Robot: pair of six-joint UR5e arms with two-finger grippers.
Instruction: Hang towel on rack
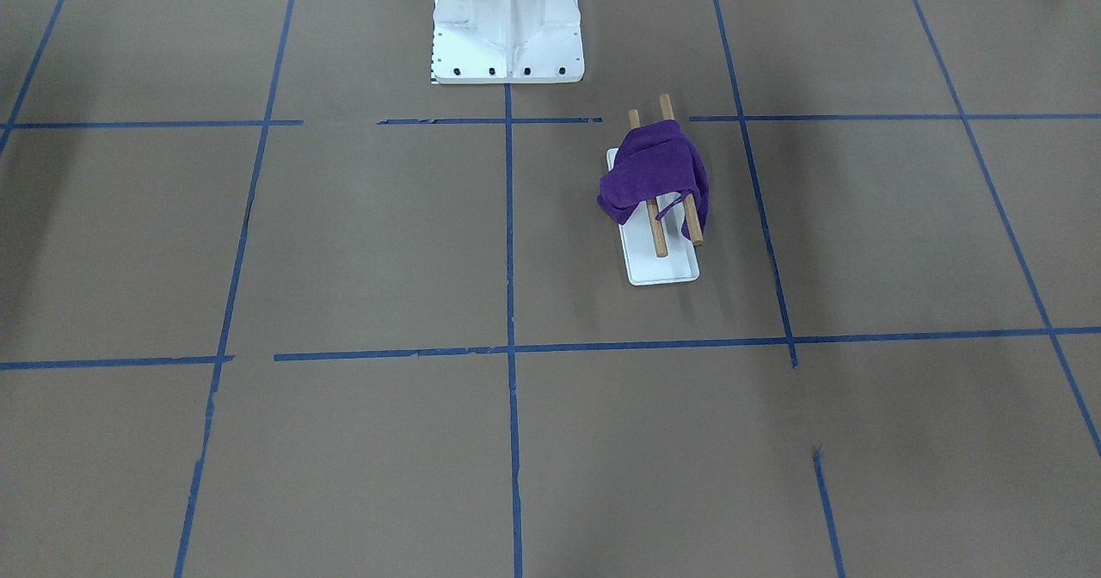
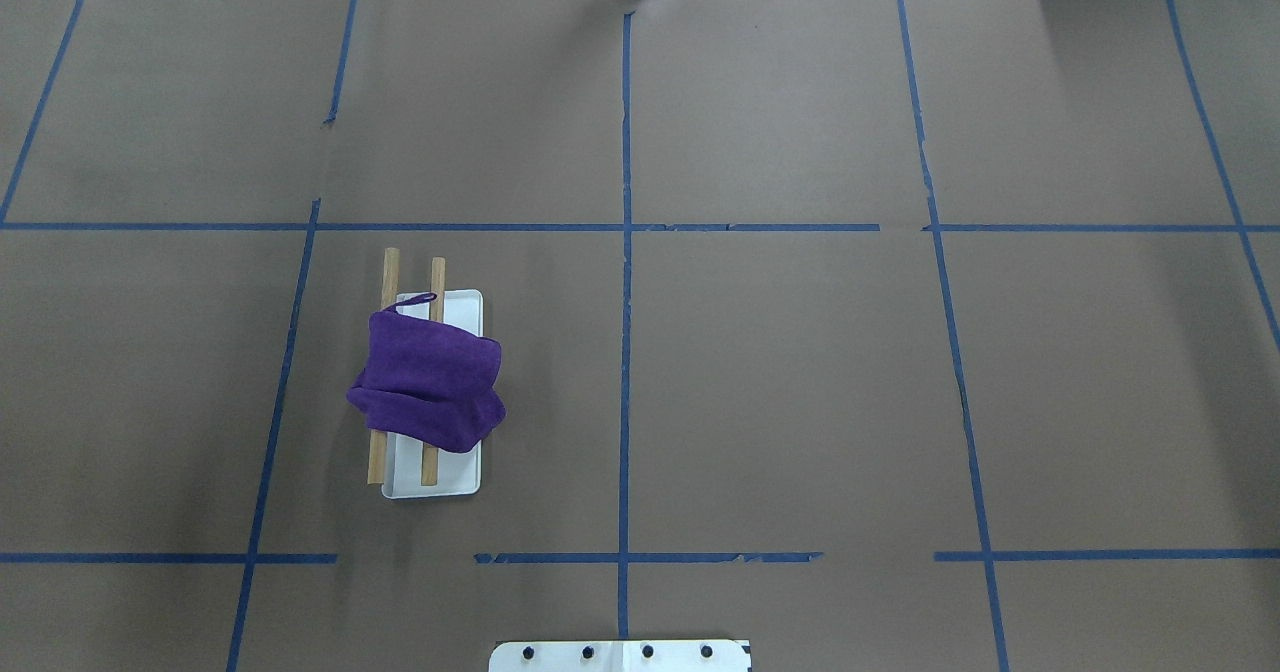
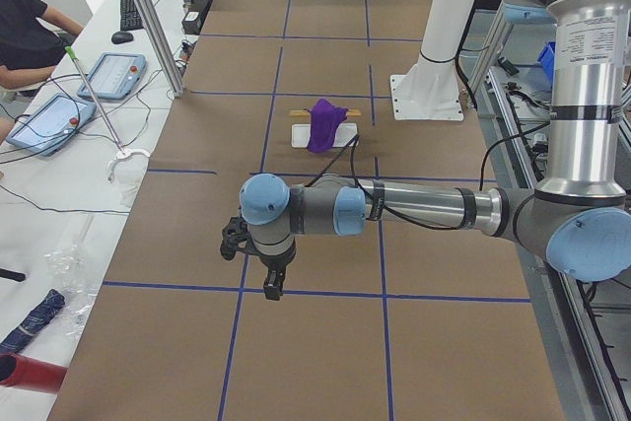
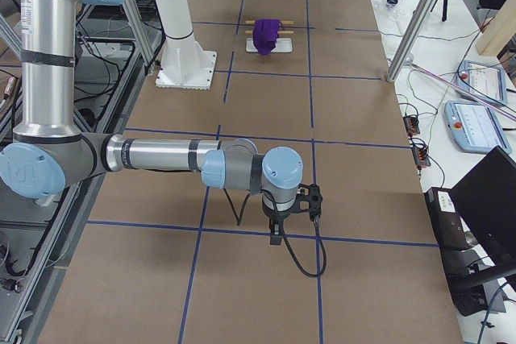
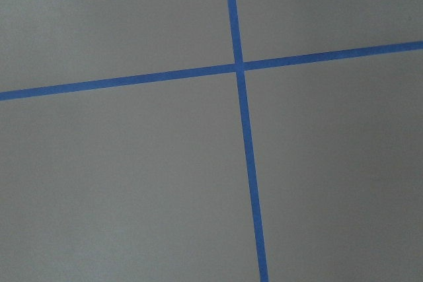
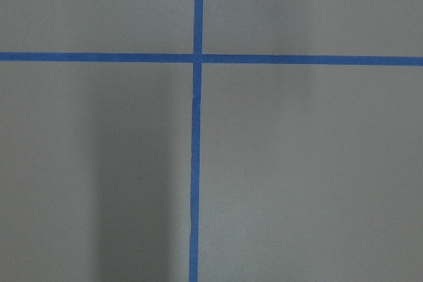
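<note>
A purple towel (image 2: 428, 377) lies bunched over both wooden dowels of the rack (image 2: 440, 482), which stands on its flat white base left of the table's middle. Its loop hangs off the far edge. The towel (image 1: 654, 174) and rack (image 1: 662, 268) also show in the front view, and small in the left (image 3: 323, 123) and right (image 4: 265, 35) side views. My left gripper (image 3: 271, 288) hangs over the table's left end, far from the rack. My right gripper (image 4: 276, 238) hangs over the right end. I cannot tell whether either is open or shut. Both wrist views show only brown paper and blue tape.
The large white bolted pedestal (image 1: 507, 27) stands at the robot's side of the table, close to the rack. Blue tape lines grid the brown table cover. A seated operator (image 3: 25, 32) and tablets (image 3: 108, 74) are beyond the far edge.
</note>
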